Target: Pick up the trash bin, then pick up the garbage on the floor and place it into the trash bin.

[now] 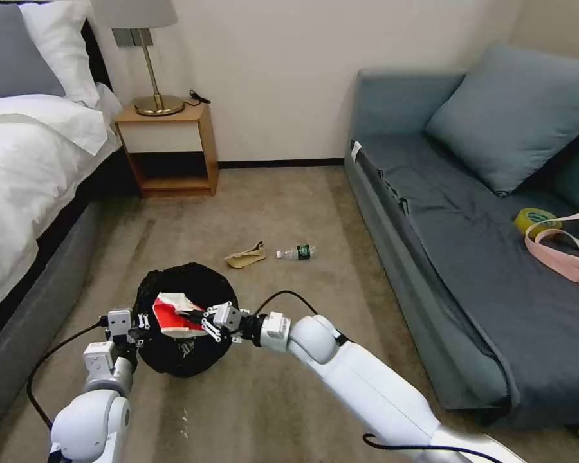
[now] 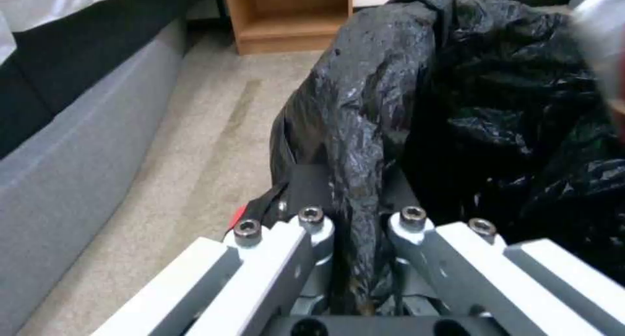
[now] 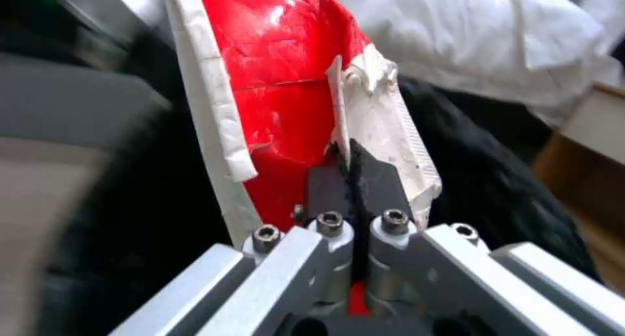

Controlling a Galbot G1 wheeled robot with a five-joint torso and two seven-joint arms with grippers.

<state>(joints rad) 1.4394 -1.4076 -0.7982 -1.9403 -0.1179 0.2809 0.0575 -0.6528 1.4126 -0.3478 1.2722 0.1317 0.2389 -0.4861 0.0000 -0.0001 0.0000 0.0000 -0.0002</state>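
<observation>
The trash bin (image 1: 185, 360), wrapped in a crinkled black bag, hangs low over the carpet with my left gripper (image 1: 137, 326) shut on its rim; the left wrist view shows the bag's fold (image 2: 355, 145) pinched between the pads. My right gripper (image 1: 199, 318) is shut on a red and white snack packet (image 1: 171, 314) and holds it over the bin's mouth. Up close the packet (image 3: 286, 96) stands upright from the shut pads. On the floor farther off lie a crumpled tan paper bag (image 1: 246, 256) and a small clear bottle (image 1: 296, 252) with a green label.
A bed (image 1: 26, 167) runs along the left, a wooden nightstand (image 1: 168, 148) with a lamp stands at the back. A blue-grey sofa (image 1: 469, 257) lines the right, carrying a yellow-green tape roll (image 1: 536, 220) and a pink strap (image 1: 569, 254). Open carpet lies between.
</observation>
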